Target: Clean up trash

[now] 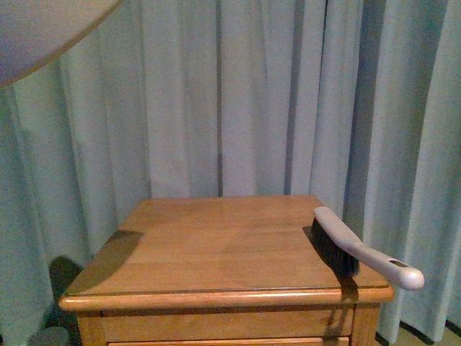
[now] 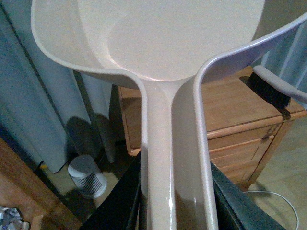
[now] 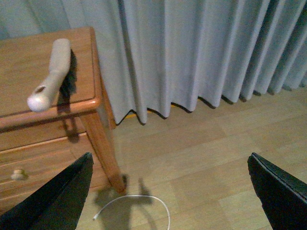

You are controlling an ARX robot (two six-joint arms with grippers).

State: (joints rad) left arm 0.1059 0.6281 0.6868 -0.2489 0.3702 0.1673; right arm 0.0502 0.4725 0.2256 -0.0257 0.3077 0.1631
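Left wrist view: left hand [image 2: 176, 201] clamps the dustpan handle [image 2: 172, 143].

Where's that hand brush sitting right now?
In the front view, the brush lies on the right side of the wooden nightstand, along its right edge. Its handle sticks out past the front right corner, close to the curtain.

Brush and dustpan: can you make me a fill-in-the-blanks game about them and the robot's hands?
1. The brush lying on the wooden cabinet has ____ bristles.
2. The left gripper grips the dustpan by its ____.
3. The right gripper has its jaws ____, with nothing between them.
Missing words: black; handle; open.
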